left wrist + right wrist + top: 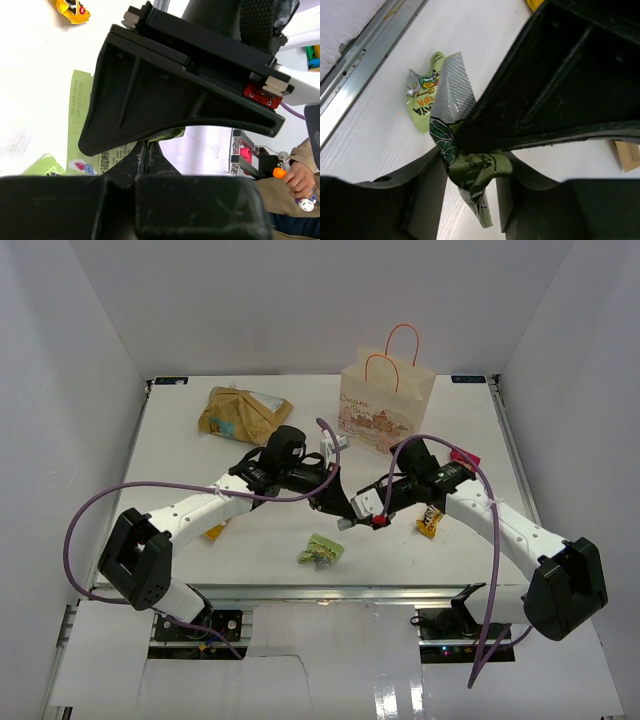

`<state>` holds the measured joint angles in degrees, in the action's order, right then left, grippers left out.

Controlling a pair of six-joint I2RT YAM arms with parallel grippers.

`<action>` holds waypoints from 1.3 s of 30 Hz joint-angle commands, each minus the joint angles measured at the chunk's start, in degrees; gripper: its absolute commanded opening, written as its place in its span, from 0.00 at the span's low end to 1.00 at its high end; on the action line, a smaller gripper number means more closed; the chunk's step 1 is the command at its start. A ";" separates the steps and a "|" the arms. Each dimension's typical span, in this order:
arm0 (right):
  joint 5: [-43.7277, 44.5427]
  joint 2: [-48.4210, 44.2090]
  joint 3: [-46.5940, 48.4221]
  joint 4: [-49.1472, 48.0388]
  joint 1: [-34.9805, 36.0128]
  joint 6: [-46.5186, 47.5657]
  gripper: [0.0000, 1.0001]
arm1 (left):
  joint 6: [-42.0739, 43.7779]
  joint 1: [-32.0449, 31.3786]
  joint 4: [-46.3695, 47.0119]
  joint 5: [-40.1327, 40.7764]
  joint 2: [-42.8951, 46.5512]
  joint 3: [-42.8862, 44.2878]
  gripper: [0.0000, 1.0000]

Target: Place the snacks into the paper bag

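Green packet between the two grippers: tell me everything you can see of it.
The green packet is a small crinkly film wrapper. It is lime green with a lime-slice print, small printed date text and what looks like a silvery crimped end. It is crumpled and twisted, and appears to be lifted off the table. The left gripper is shut on one part of it. Another part sits between the fingers of the right gripper, seemingly touching both, though a firm grip there can't be confirmed.

A beige paper gift bag (385, 405) stands upright at one o'clock, a crinkly tan-gold snack bag (240, 412) lies at eleven, a crumpled green packet (322, 551) lies at six, and a second green packet (470, 170) is pinched mid-air.
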<state>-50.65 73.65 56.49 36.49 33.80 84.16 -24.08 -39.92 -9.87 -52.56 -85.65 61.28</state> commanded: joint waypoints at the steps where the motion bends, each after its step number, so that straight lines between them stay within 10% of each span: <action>1: 1.34 -0.61 0.11 -2.56 0.21 -4.61 0.44 | -0.36 0.20 2.48 -0.54 3.55 -0.63 0.06; 11: 2.31 -3.42 0.02 -2.04 0.12 -8.48 0.15 | 2.27 0.28 -2.43 11.85 9.26 0.34 0.54; 18: 0.47 -5.01 7.30 -4.65 -6.01 -23.13 0.08 | 2.90 0.37 -7.80 36.16 21.72 -2.73 0.91; 27: 7.49 4.04 34.78 -22.16 -23.59 -70.05 0.08 | -16.57 0.37 -8.76 48.30 27.11 -16.78 0.92; 39: 23.50 20.74 47.66 -25.50 -26.33 -77.92 0.09 | -14.70 0.28 -8.77 48.61 21.23 -20.32 0.92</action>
<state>-30.83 91.24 102.35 12.16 7.62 8.95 -42.37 -39.72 -20.21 -2.17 -62.74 39.29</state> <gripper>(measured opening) 0.285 0.920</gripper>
